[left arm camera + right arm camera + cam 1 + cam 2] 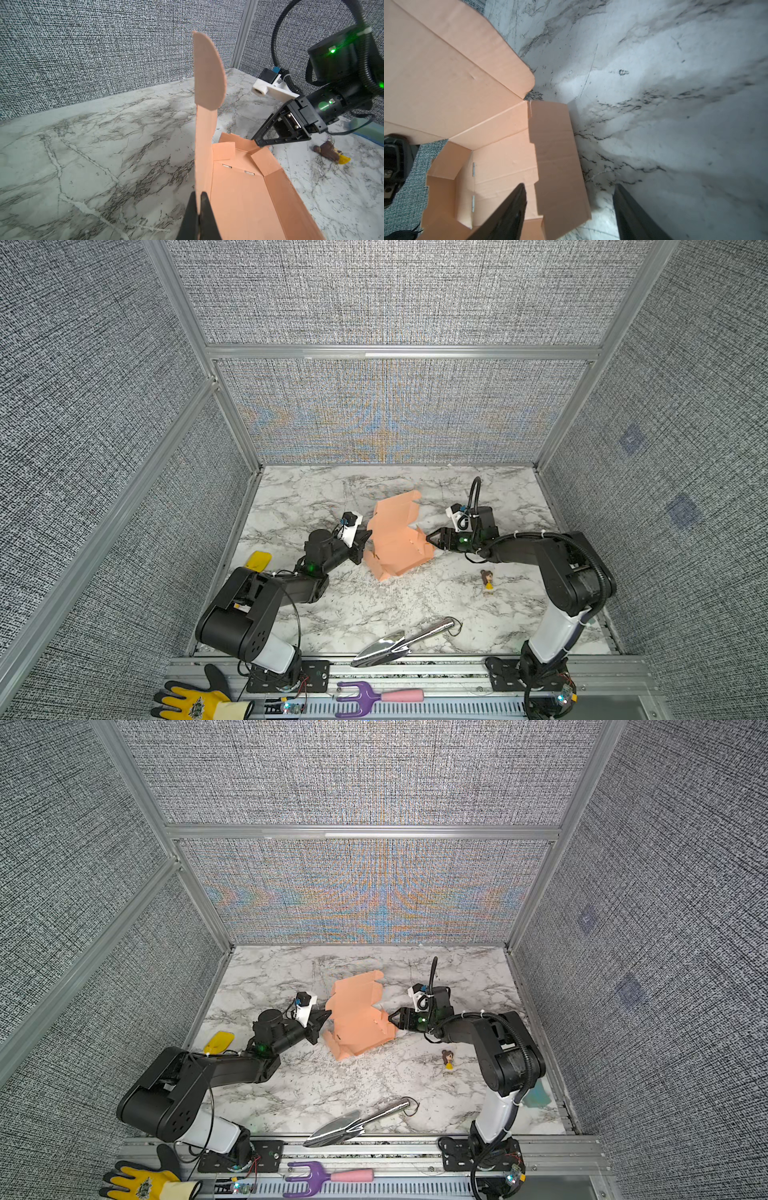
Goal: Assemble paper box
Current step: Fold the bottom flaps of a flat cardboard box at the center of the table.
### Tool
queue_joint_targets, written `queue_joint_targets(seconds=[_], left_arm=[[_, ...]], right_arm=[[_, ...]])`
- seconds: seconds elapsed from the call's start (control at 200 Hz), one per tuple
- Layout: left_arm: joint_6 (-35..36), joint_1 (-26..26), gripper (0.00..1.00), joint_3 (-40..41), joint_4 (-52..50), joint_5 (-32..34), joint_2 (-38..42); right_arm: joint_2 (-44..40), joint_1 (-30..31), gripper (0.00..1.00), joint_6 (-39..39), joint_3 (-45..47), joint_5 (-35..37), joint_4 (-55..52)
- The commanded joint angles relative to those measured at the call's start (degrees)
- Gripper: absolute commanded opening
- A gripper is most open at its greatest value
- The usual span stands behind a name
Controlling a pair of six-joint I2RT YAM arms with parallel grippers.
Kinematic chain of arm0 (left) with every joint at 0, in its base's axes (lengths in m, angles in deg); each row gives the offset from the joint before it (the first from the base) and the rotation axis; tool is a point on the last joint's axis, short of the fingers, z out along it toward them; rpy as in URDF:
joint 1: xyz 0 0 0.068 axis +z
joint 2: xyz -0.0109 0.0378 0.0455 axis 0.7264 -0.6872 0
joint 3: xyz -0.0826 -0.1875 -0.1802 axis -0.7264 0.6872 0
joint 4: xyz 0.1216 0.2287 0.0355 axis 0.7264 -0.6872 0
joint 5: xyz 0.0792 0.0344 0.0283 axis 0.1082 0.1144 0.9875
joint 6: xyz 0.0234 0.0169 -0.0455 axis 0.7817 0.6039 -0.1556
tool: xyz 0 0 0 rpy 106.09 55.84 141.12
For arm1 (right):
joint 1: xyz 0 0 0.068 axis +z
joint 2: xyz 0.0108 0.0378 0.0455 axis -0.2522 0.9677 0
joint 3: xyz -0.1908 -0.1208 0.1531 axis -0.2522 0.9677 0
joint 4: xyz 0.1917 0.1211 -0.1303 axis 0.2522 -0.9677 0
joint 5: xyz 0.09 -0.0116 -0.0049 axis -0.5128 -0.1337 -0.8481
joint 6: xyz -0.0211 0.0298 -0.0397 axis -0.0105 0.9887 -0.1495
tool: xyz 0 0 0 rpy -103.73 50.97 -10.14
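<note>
The paper box (395, 539) (357, 1019) is a salmon-pink cardboard piece, partly folded, lying in the middle of the marble table. Its tall lid panel with a rounded flap (207, 72) stands upright. My left gripper (363, 548) (321, 1025) (198, 195) is shut on the near edge of the lid panel. My right gripper (432, 540) (392, 1017) (570, 187) is open at the box's right end. A loose side flap (556, 155) stands between its jaws, and neither finger touches the flap. The box floor with two slots (239, 197) shows in the left wrist view.
A metal trowel (399, 643) lies near the front edge. A small doll figure (487, 580) lies right of the box and a yellow piece (258, 561) lies by the left arm. A glove (191, 701) and a purple hand fork (374, 697) rest on the front rail. Walls enclose three sides.
</note>
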Motion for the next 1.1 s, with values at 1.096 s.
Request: queue_joint_targets(seconds=[1.096], left_arm=[[2.85, -2.59, 0.0, -0.02, -2.78, 3.79, 1.53]], right_arm=[[5.52, 2.35, 0.3, 4.71, -4.07, -4.35, -1.96]])
